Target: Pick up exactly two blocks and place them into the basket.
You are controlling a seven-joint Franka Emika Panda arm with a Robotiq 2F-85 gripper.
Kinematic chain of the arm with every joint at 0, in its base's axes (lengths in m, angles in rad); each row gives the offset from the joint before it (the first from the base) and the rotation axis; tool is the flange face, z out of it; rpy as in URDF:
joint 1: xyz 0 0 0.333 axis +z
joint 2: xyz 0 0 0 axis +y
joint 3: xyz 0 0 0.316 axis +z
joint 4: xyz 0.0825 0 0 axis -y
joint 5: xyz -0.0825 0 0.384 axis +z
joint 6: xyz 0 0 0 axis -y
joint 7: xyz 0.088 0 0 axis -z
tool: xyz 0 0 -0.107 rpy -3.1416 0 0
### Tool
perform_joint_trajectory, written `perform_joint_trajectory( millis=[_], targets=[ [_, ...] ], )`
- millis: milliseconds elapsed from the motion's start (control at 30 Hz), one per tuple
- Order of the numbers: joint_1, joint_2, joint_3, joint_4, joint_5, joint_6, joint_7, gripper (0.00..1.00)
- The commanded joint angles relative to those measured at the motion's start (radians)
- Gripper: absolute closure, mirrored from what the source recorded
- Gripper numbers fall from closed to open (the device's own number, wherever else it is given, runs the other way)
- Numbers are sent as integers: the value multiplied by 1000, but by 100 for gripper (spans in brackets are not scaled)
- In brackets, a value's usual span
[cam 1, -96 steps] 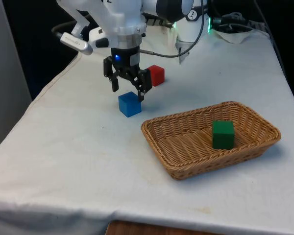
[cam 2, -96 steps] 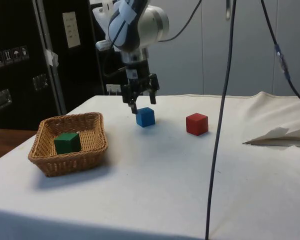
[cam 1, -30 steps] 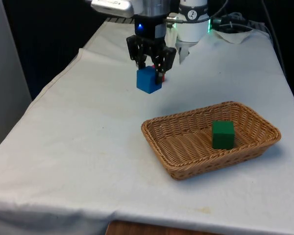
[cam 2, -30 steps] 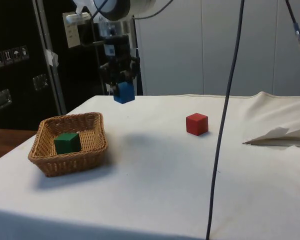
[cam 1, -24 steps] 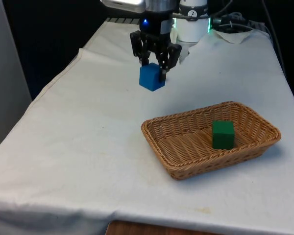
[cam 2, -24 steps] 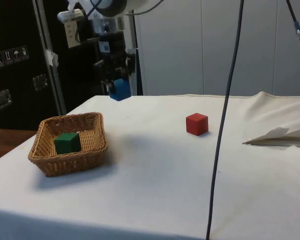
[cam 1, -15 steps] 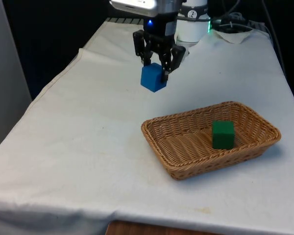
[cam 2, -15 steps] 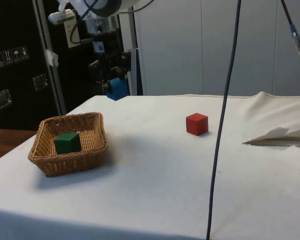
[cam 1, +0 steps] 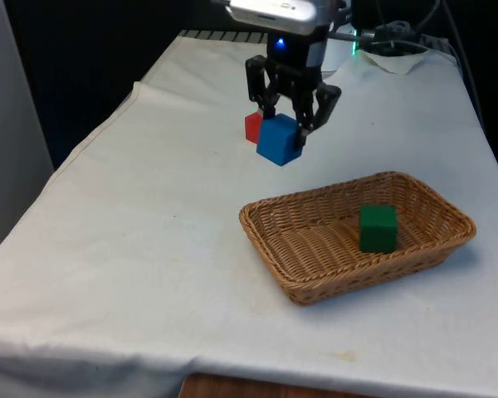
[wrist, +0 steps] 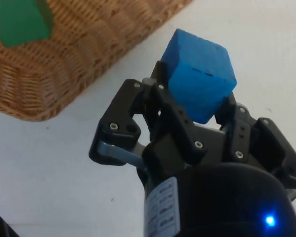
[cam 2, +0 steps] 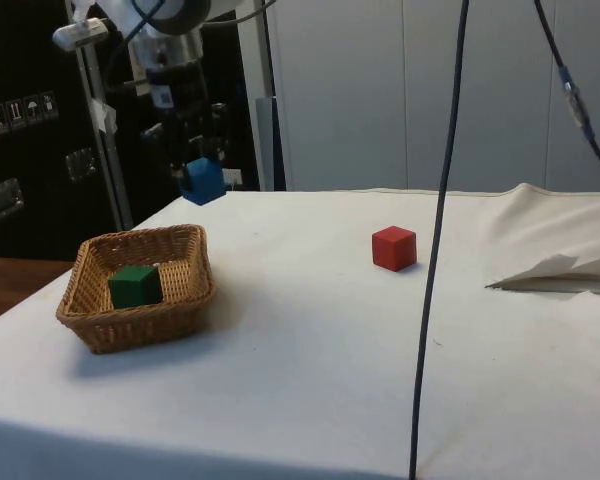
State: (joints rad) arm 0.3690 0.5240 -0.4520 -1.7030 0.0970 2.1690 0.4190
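Between the gripper [cam 1: 288, 128] fingers, a tilted solid-blue block [cam 1: 279, 140].

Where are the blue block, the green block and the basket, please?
blue block [cam 1: 278, 140]: front view, its front face, held in the gripper.
green block [cam 1: 378, 229]: front view, its front face, inside the basket.
basket [cam 2: 170, 315]: side view, its near wicker wall.

- A white cloth [cam 2: 310, 340] covers the table.
- Dark cabinets [cam 2: 40, 120] stand at one side.
- Pale wall panels [cam 2: 380, 90] lie behind.
- A black cable [cam 2: 435, 250] hangs in front.
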Motion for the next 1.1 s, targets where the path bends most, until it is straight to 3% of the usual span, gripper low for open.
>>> perform_joint_trajectory(
  millis=[0, 200, 433, 467, 500, 700, 733, 767, 800, 967, 1000, 1033, 1067],
  targets=[
    [2, 13, 4, 19, 3, -15, 10, 98],
    [0, 56, 23, 74, 0, -12, 30, 98],
    [-9, 149, 52, 167, 32, -20, 49, 98],
    [0, 132, 43, 148, 18, -13, 50, 98],
    [-10, 164, 54, 181, 38, -20, 50, 98],
    [-20, 253, 53, 266, 89, -19, 51, 98],
    [-10, 244, 44, 254, 78, -12, 52, 98],
    [-22, 265, 53, 276, 97, -17, 51, 98],
    [-25, 285, 52, 296, 113, -15, 51, 98],
    [-33, 318, 53, 319, 153, -5, 49, 98],
    [-25, 318, 44, 318, 143, -9, 52, 98],
    [-34, 323, 53, 318, 168, 1, 47, 98],
    [-35, 325, 54, 318, 175, 4, 46, 98]
  ],
)
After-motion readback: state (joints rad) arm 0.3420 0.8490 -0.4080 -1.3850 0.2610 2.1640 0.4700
